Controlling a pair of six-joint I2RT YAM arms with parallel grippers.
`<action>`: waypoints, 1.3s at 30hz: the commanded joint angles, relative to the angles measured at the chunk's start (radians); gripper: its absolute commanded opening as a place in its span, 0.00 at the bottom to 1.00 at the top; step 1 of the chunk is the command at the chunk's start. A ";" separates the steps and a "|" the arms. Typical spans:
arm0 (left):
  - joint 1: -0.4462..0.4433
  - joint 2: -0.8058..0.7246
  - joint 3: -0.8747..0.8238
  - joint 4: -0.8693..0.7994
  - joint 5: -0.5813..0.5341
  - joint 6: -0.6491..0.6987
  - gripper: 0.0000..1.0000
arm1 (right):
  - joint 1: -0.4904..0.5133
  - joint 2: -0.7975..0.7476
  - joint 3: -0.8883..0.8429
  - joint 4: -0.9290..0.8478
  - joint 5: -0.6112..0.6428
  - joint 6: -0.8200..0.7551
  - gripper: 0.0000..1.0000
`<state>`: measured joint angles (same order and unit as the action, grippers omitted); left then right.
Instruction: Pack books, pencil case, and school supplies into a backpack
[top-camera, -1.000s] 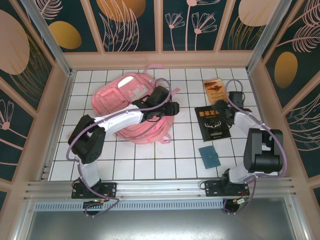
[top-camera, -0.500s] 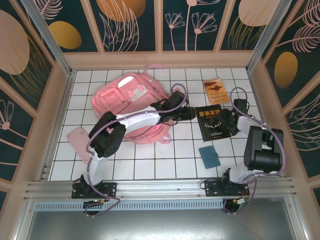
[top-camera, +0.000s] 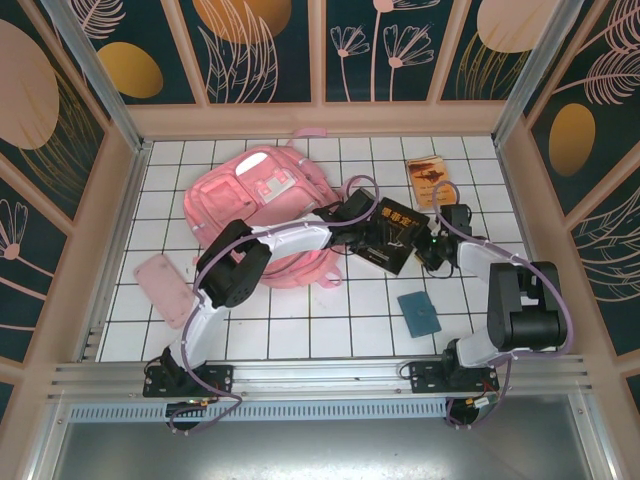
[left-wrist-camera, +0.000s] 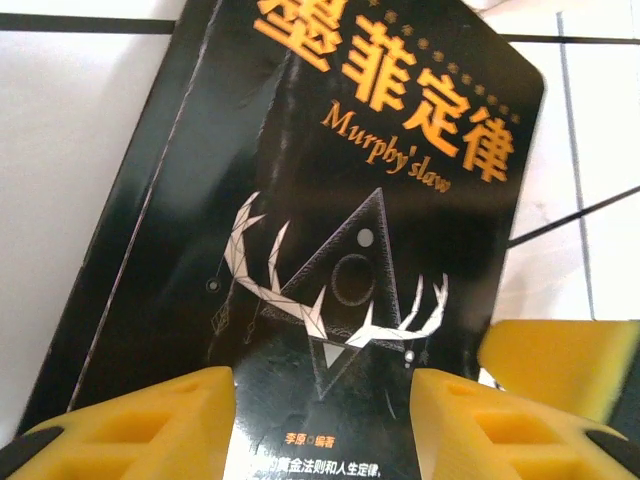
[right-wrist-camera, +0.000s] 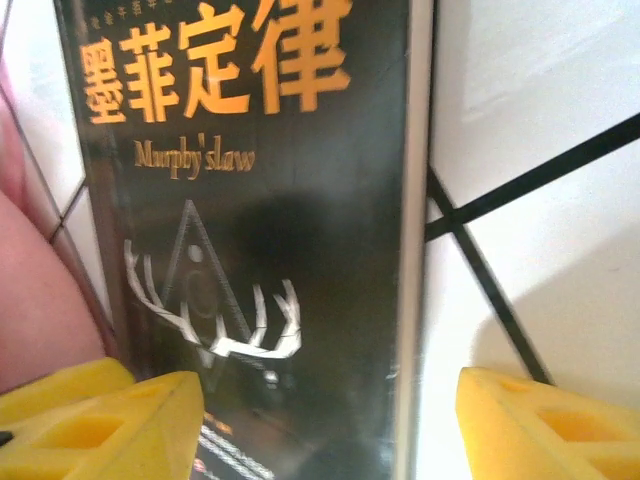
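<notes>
The black paperback with a pale antler emblem (top-camera: 392, 238) lies slantwise on the white-tiled worktop (top-camera: 300, 320) beside the soft pink backpack (top-camera: 255, 190), between the half-open, apparently empty left end effector (top-camera: 364, 224) and right end effector (top-camera: 427, 243).

Book (top-camera: 392, 234) just right of backpack (top-camera: 250, 195); second book (top-camera: 428, 178) behind it.

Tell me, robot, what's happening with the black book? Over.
Left gripper open, right gripper open, both at black book. Book lies askew beside backpack. Left arm crosses backpack.
</notes>
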<state>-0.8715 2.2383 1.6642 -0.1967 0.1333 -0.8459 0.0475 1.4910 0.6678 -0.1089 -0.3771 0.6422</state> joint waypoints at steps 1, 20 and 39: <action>0.000 0.028 0.047 -0.073 -0.072 0.032 0.48 | -0.005 0.004 0.052 -0.084 0.095 -0.065 0.63; 0.024 0.113 0.201 -0.237 -0.222 0.066 0.54 | 0.005 0.093 0.102 -0.052 -0.006 -0.113 0.47; 0.024 0.193 0.222 -0.270 -0.179 0.109 0.31 | 0.035 0.065 0.210 -0.140 -0.014 -0.121 0.31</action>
<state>-0.8444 2.3852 1.8992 -0.4240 -0.0647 -0.7517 0.0521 1.5959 0.8253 -0.2279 -0.3672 0.5293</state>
